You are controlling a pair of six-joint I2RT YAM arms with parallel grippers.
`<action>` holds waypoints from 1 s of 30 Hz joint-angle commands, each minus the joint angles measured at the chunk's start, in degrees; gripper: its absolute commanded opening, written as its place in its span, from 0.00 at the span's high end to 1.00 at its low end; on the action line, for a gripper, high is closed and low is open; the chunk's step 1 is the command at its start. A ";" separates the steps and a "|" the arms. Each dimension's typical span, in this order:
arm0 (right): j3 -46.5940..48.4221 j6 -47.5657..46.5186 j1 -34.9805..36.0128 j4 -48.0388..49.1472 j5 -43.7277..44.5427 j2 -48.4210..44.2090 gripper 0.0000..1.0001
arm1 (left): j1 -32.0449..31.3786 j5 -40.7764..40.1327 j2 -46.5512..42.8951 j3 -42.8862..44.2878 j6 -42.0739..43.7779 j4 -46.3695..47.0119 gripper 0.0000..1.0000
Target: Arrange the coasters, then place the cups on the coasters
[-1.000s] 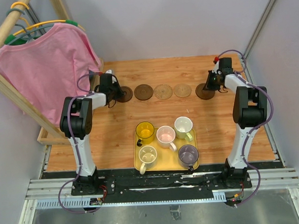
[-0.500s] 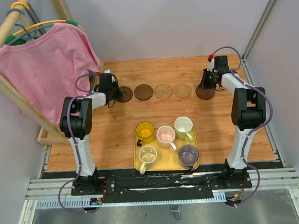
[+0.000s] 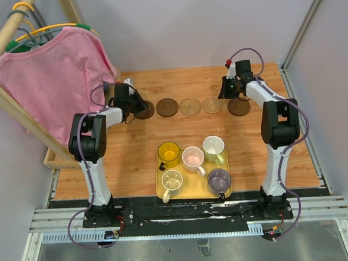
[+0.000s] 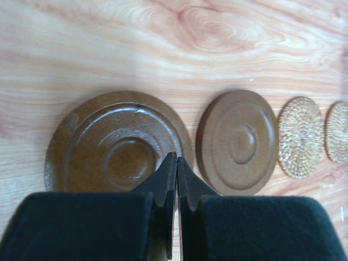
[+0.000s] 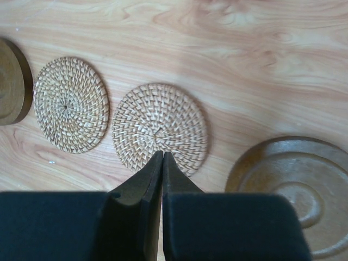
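Surface: wooden table [image 3: 134, 162], arm bases at its near edge.
Coaster row: five discs laid flat in one line across the far part of the table, each just beside the next, none overlapping.
Row order, left to right: leftmost dark brown coaster [image 3: 144, 109], second dark brown coaster [image 3: 167, 107], left woven coaster [image 3: 189, 106], right woven coaster [image 3: 212, 105], rightmost dark brown coaster [image 3: 239, 107].
Left gripper [image 4: 176, 163]: jaws brought together tip to tip, nothing gripped. The tips are seen over the right part of the leftmost dark brown coaster; contact with the disc cannot be told.
Right gripper [image 5: 162, 157]: jaws pressed together, nothing between them. The tips are seen over the near edge of the right woven coaster; contact cannot be told.
Tray: yellow tray [image 3: 195, 185] at the near middle of the table, well apart from the coaster row.
Cups, far row on tray: yellow cup [image 3: 169, 152] left, pinkish-white cup [image 3: 193, 157] middle, pale green cup [image 3: 213, 147] right.
Cups, near row on tray: cream cup [image 3: 172, 181] left, purple-grey cup [image 3: 219, 179] right.
Cup state: all five upright, mouths up, none on a coaster.
Far left: pink shirt [image 3: 58, 72] hung on a wooden rack [image 3: 6, 99] beside the table.
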 commanded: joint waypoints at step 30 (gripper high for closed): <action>-3.60 -1.68 4.00 -3.83 5.01 3.05 0.99 | -8.23 8.29 8.32 13.19 6.18 -4.70 0.94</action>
